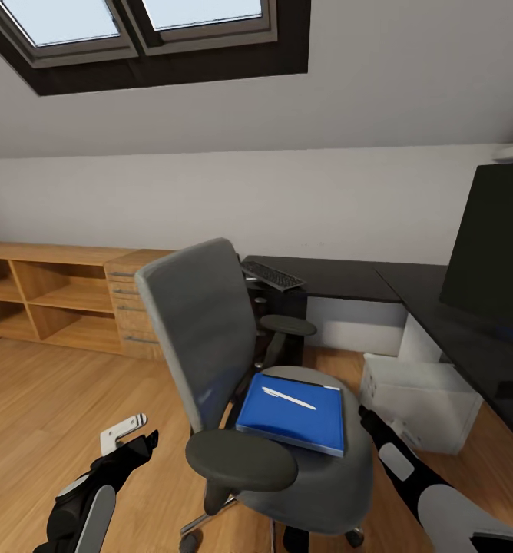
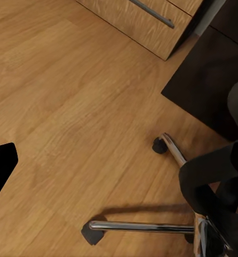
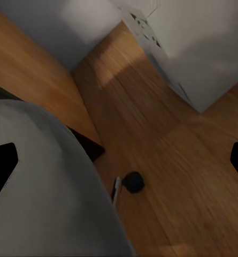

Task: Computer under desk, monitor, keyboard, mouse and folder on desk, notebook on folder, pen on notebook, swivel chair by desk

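The swivel chair [image 1: 210, 330] stands in the middle of the room, grey backrest towards my left. On its seat lies the blue folder [image 1: 287, 418] with the pale pen [image 1: 287, 398] on top. The keyboard [image 1: 272, 275] rests on a black cabinet desk at the back. At the right, the monitor [image 1: 493, 246] stands on the glossy black desk [image 1: 471, 346], and the pale computer [image 1: 419, 392] sits under it. Notebook and mouse are out of view. My left gripper [image 1: 137, 439] hangs open left of the chair, low. My right gripper [image 1: 368, 418] is open beside the seat's right edge, above the floor [image 3: 121, 163].
A light wooden shelf and drawer unit [image 1: 72, 296] lines the back left wall under the skylight [image 1: 134, 23]. The chair's chrome base leg [image 2: 145, 227] and castors [image 2: 160, 144] spread over the wood floor. The black cabinet desk [image 1: 333, 278] fills the back corner.
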